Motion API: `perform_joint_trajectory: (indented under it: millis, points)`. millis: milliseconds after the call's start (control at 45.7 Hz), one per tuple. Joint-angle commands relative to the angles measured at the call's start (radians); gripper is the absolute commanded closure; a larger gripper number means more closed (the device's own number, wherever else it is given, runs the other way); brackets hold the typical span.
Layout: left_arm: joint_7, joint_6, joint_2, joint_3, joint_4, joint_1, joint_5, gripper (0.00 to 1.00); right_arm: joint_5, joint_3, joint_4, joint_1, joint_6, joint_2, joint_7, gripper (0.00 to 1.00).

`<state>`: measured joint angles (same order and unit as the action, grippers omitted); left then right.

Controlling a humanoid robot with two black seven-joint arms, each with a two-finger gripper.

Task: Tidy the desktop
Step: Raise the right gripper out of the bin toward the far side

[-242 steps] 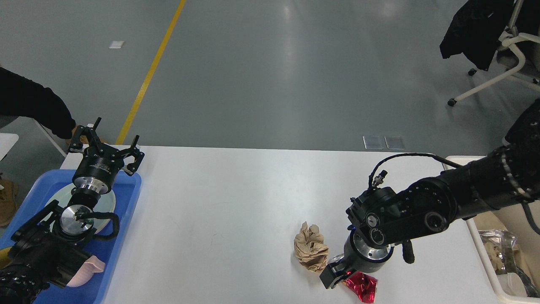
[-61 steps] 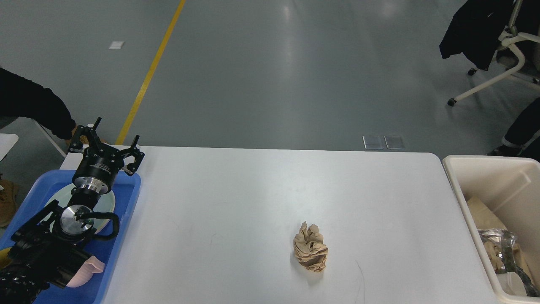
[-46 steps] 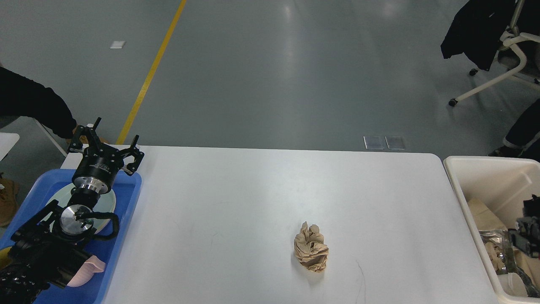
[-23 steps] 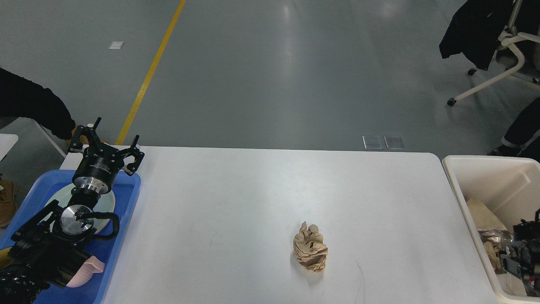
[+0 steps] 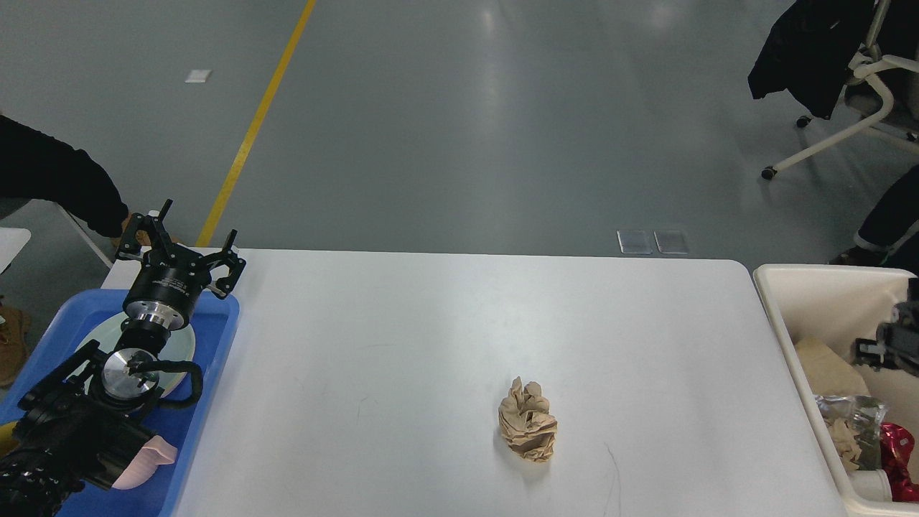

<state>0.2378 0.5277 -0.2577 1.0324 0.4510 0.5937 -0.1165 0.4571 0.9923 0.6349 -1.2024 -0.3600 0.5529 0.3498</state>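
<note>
On the desktop (image 5: 431, 323), crumpled paper (image 5: 528, 429), bin (image 5: 797, 287) rightward, blue tray (image 5: 215, 337) leftward.

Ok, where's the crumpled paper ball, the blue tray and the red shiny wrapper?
crumpled paper ball (image 5: 528, 429), head view, its middle.
blue tray (image 5: 219, 337), head view, right rim.
red shiny wrapper (image 5: 899, 459), head view, visible part inside the bin.

left claw (image 5: 181, 248) spread wide, right claw (image 5: 890, 337) barely visible
</note>
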Motion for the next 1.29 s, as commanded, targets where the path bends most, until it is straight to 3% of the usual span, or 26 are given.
perform_joint_trajectory:
  millis: [0,131,263,481,678,1028,1269]
  points:
    - [0.000,0.000,0.000,0.000,0.000,0.000,0.000,0.04,-0.001,0.014,0.069,-0.316,-0.294,0.010,0.000,0.00]
    - [0.000,0.000,0.000,0.000,0.000,0.000,0.000,0.04,-0.006,0.011,0.094,-0.570,-0.600,-0.074,-0.002,0.00]
    - [0.000,0.000,0.000,0.000,0.000,0.000,0.001,0.04,-0.006,0.005,0.155,-0.742,-0.600,-0.212,-0.003,0.00]
    - [0.000,0.000,0.000,0.000,0.000,0.000,0.000,0.04,-0.087,-0.060,0.500,-0.968,-0.600,-0.329,-0.011,0.00]
    - [0.000,0.000,0.000,0.000,0.000,0.000,0.000,0.04,-0.282,-0.130,0.500,-1.033,-0.600,-0.344,-0.011,0.00]
    - [0.000,0.000,0.000,0.000,0.000,0.000,0.000,0.04,-0.281,-0.031,0.471,-0.996,-0.600,-0.335,-0.008,0.00]
    - [0.000,0.000,0.000,0.000,0.000,0.000,0.000,0.04,-0.267,0.000,0.485,-0.945,-0.600,-0.264,-0.006,0.00]
